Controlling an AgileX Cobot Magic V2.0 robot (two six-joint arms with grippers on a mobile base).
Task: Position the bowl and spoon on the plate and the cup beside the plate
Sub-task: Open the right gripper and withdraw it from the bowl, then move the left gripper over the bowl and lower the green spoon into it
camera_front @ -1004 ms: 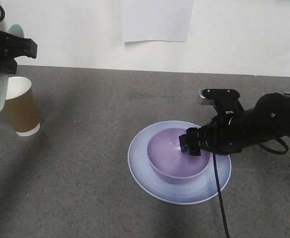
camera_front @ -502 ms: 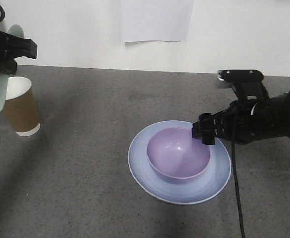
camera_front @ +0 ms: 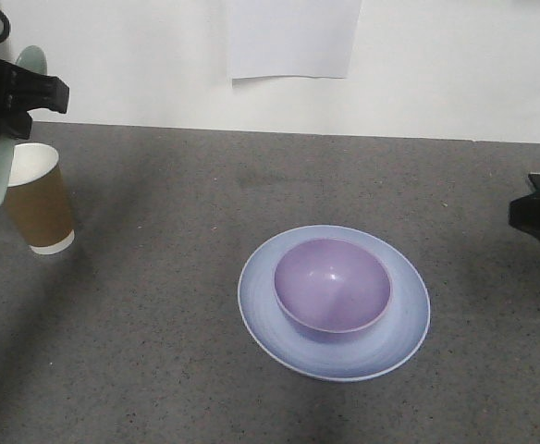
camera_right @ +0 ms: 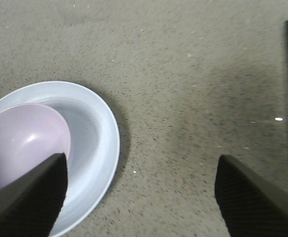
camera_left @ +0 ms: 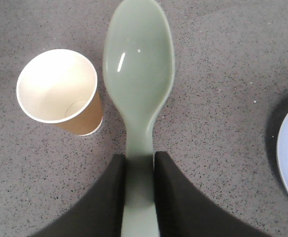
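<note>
**Left gripper** (camera_left: pixel 139 160): jaws clamped on the spoon's handle, one finger (camera_left: pixel 112 197) on each side. Held in the air at the table's far left.

**Spoon** (camera_left: pixel 139 64): pale green, gripped by the handle, oval head pointing away from the gripper. In the wrist view the head lies just right of the cup. In the front view the spoon hangs tilted, crossing the cup's left rim.

**Cup** (camera_front: pixel 37 199): brown paper, white inside, upright on the table at far left, well apart from the plate.

**Right gripper** (camera_right: pixel 140 163): jaws wide apart, bare table showing between them. It sits at the right edge of the front view, apart from the plate.

**Plate** (camera_front: pixel 261 301): pale blue, raised rim, flat on the table right of centre. Its edge shows in both wrist views.

**Bowl** (camera_front: pixel 333 282): lavender, upright, seated inside the plate, slightly toward the far side.

**Table** (camera_front: pixel 159 277): grey speckled top.

**Wall** (camera_front: pixel 455 55): white, with a paper sheet (camera_front: pixel 293 37) fixed at top centre.
</note>
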